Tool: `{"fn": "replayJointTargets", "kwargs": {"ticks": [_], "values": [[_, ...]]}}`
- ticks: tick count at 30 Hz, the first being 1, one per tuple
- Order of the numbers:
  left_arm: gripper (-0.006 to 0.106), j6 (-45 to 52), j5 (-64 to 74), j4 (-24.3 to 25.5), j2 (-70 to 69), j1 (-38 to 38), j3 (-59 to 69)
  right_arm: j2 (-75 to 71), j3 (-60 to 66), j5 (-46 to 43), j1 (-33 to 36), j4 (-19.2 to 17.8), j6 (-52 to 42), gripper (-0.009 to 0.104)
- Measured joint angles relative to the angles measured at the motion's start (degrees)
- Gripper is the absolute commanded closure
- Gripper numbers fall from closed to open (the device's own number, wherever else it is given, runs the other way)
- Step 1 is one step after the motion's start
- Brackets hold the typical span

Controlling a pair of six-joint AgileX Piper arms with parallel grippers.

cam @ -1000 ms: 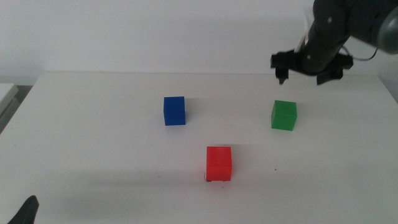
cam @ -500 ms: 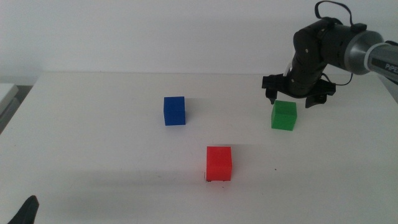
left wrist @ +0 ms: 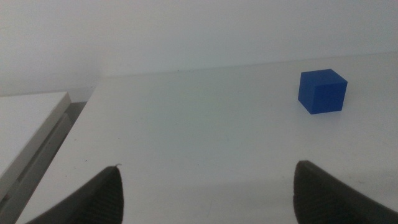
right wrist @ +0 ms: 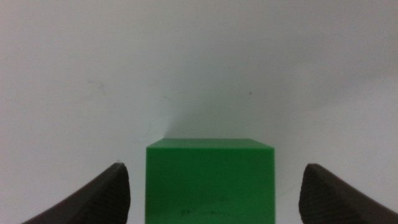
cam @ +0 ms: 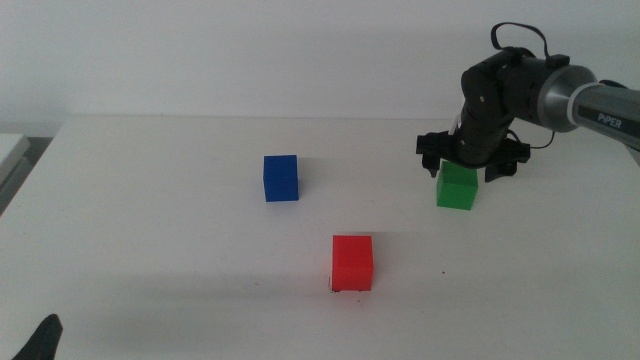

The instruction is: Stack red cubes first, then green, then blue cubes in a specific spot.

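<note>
The right pincer [cam: 467, 166] hung wide apart astride the one green cube [cam: 457, 187], gripping nothing, while one red cube [cam: 352, 263] and one blue cube [cam: 281, 178] sat apart on the bench [cam: 150, 220].

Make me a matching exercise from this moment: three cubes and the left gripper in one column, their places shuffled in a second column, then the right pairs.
Things:
1. red cube
2. green cube
3. blue cube
4. left gripper

Places:
A. between the open jaws of the right gripper
B. waiting at the table's near left corner
C. nearest the table's front edge, alone
D. left of the other two cubes, alone

Pairs: 1-C, 2-A, 3-D, 4-B
</note>
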Motion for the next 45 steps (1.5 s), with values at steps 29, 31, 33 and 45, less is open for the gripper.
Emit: {"fn": "replayJointTargets", "kwargs": {"ticks": [29,31,33,45], "values": [[0.007,0.0,0.0,0.0,0.0,0.0,0.0,3.0,0.0,-1.7,0.0,-0.2,0.1,0.057],[0.007,0.0,0.0,0.0,0.0,0.0,0.0,3.0,0.0,-1.7,0.0,-0.2,0.2,0.069],[0.007,0.0,0.0,0.0,0.0,0.0,0.0,3.0,0.0,-1.5,0.0,-0.1,0.3,0.078],[0.007,0.0,0.0,0.0,0.0,0.0,0.0,-9.5,0.0,8.5,8.5,-0.8,0.3,0.078]]}}
